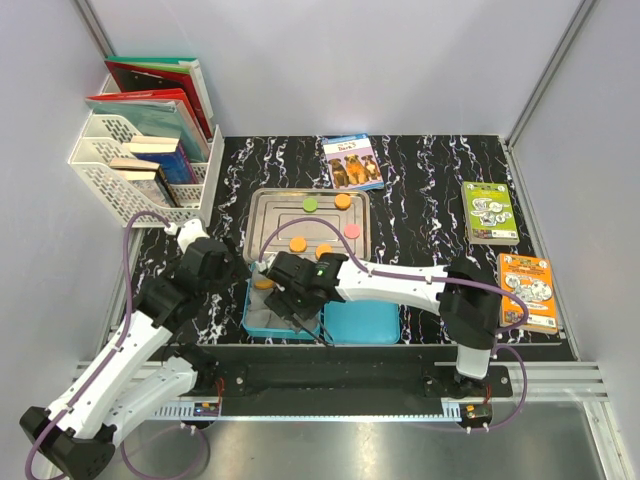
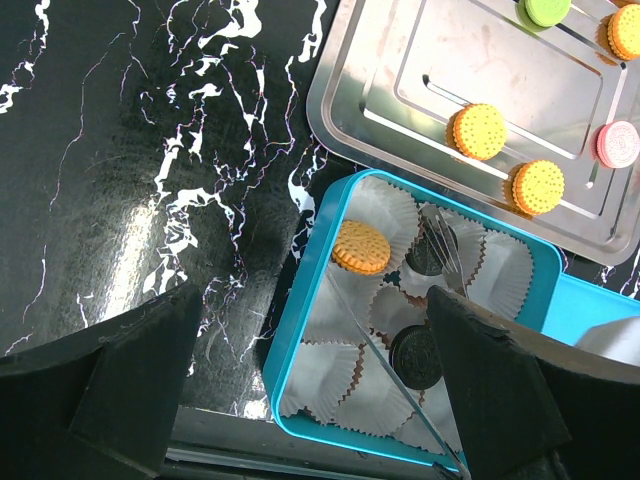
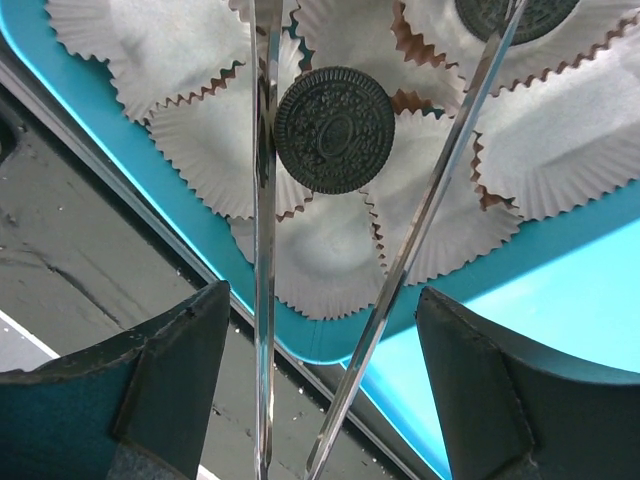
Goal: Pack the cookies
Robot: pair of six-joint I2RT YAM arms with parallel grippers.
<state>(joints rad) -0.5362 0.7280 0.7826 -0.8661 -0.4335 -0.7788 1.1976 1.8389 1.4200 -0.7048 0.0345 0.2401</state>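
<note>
- The right pincer (image 3: 318, 385) holds long metal tongs (image 3: 265, 230), whose blades straddle a black cookie (image 3: 334, 129) at upper centre of the right wrist view.
- That cookie lies flat in a paper cup (image 3: 300, 250) inside the blue box (image 2: 310, 300).
- The left pincer (image 2: 310, 385) hangs open and empty, left of the box.
- Orange, green and pink cookies (image 1: 298, 244) wait on the steel tray (image 1: 262, 205), above the box in the top view.

My table (image 1: 430, 215) is black with white marble veins. On it, in the middle, lies a steel tray (image 1: 262, 212), and just near it a blue box (image 1: 251, 312) with its blue lid (image 1: 362, 322) beside. At the far left stands a white rack (image 1: 105, 160). Three booklets (image 1: 352, 161) lie far and right.
</note>
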